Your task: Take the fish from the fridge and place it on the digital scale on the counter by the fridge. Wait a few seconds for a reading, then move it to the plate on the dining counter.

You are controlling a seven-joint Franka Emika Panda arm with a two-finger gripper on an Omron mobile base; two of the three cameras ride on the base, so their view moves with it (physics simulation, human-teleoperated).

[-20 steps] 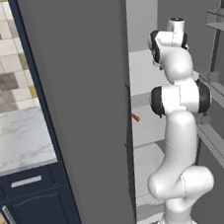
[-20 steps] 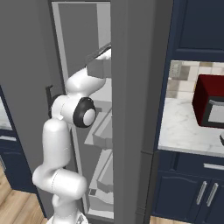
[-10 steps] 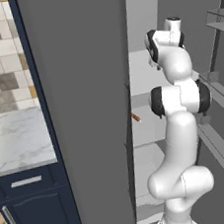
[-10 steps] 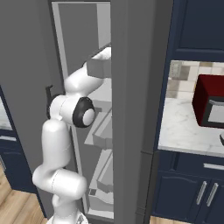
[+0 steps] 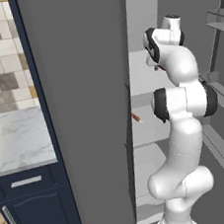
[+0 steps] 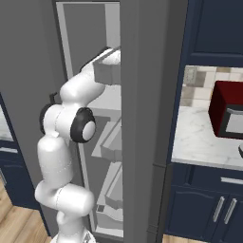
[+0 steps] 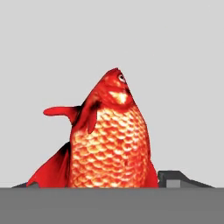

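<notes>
A kitchen: open fridge [image 5: 84,112], marble counter [image 5: 15,140], red microwave [image 6: 228,116].

pale fridge shelf [image 5: 148,129], fish [image 7: 109,140] seemingly atop

Lighting is even and diffuse in all three rendered views, with no visible source, no glare and only faint shading; the fridge [image 5: 84,112] exterior reads as flat dark grey while its inner walls are pale and evenly lit. Both base views are sharp to the edges, without blur or edge distortion. In the hand view the fish [image 7: 109,140] is brightly lit and crisp, its scales distinct against a featureless pale grey background, casting no shadow.
</notes>
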